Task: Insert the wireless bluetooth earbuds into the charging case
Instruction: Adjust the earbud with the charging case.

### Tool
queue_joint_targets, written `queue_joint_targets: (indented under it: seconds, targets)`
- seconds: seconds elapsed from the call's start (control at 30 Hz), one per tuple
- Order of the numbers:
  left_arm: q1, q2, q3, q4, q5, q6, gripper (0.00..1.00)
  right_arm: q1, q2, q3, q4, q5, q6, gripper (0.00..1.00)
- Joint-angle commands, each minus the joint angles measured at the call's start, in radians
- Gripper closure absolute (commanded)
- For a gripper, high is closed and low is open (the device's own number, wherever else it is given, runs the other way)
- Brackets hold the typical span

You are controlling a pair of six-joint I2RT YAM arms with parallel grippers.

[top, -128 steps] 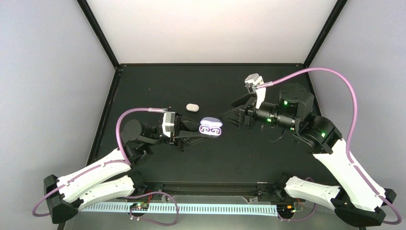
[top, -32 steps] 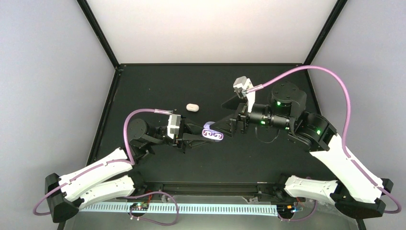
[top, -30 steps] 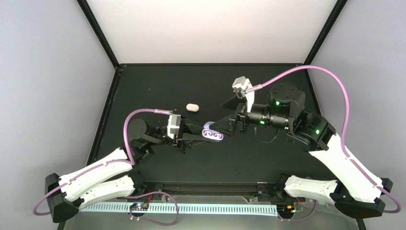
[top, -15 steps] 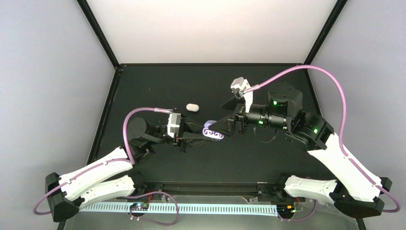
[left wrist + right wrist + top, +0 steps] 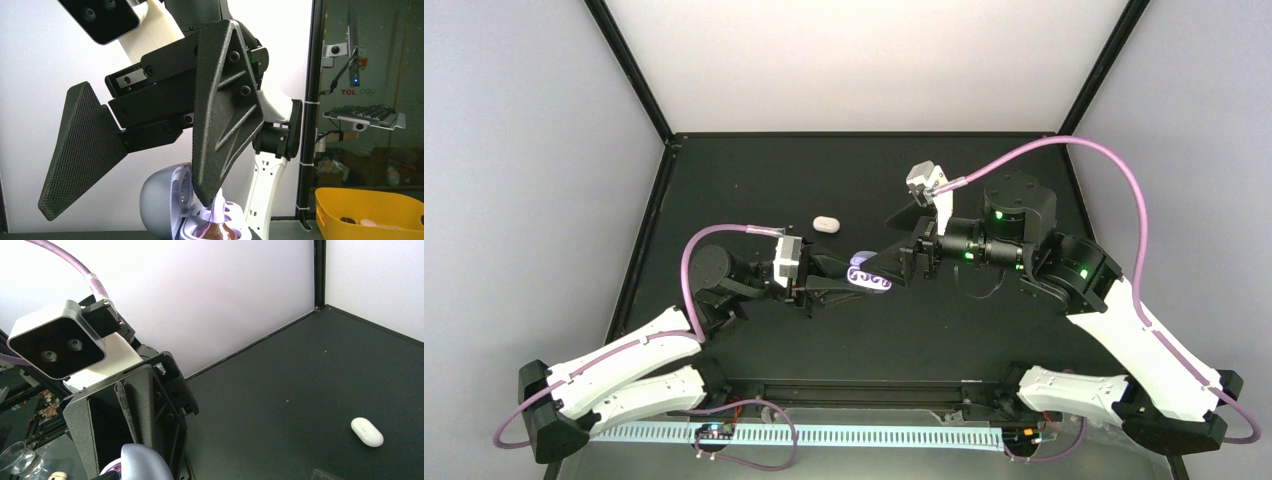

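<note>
The charging case (image 5: 870, 279) is open, pale lavender inside, and held at mid-table in my left gripper (image 5: 848, 281). In the left wrist view the case (image 5: 165, 205) has its lid up. A pale earbud stem (image 5: 218, 206) stands in one well. My right gripper (image 5: 875, 246) is open, and its lower fingertip (image 5: 207, 192) rests on that stem. The other finger (image 5: 82, 150) hangs clear to the side. A small white rounded piece (image 5: 826, 223) lies loose on the mat, also in the right wrist view (image 5: 367, 432). I cannot tell if it is an earbud.
The black mat (image 5: 754, 180) is ringed by white walls with black corner posts (image 5: 629, 70). A yellow bin (image 5: 370, 210) shows beyond the table in the left wrist view. The left gripper's body (image 5: 125, 415) fills the lower left of the right wrist view.
The left gripper has tilted the case up since the oldest frame. The right gripper has moved left and down until its fingertip sits on the case. It has crept slightly further left in the last second.
</note>
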Motion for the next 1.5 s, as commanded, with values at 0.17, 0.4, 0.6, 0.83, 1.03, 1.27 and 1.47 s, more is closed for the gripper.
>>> queue_joint_targets:
  seconds: [0.17, 0.4, 0.6, 0.83, 1.03, 1.27, 1.47]
  targets:
    - [-0.006, 0.01, 0.044, 0.0, -0.019, -0.008, 0.99, 0.007, -0.003, 0.008, -0.032, 0.05, -0.014, 0.0]
    - [-0.007, 0.022, 0.061, -0.045, -0.039, -0.013, 0.98, 0.032, 0.006, 0.012, -0.086, 0.158, -0.061, 0.0]
    - [-0.006, 0.022, 0.062, -0.047, -0.04, -0.009, 0.98, 0.039, -0.015, 0.027, -0.081, 0.251, -0.061, 0.0]
    - [-0.006, 0.01, 0.055, -0.077, -0.04, -0.002, 0.98, 0.039, -0.03, 0.193, -0.153, 0.261, -0.137, 0.01]
    - [-0.006, 0.009, 0.053, -0.092, -0.039, 0.004, 0.98, 0.039, 0.013, 0.312, -0.224, 0.06, -0.152, 0.28]
    - [-0.006, 0.017, 0.057, -0.08, -0.037, 0.0, 0.98, 0.038, 0.042, 0.261, -0.229, -0.096, -0.132, 0.68]
    - [-0.006, 0.018, 0.06, -0.075, -0.041, 0.0, 0.99, 0.039, 0.055, 0.211, -0.222, -0.141, -0.13, 0.78]
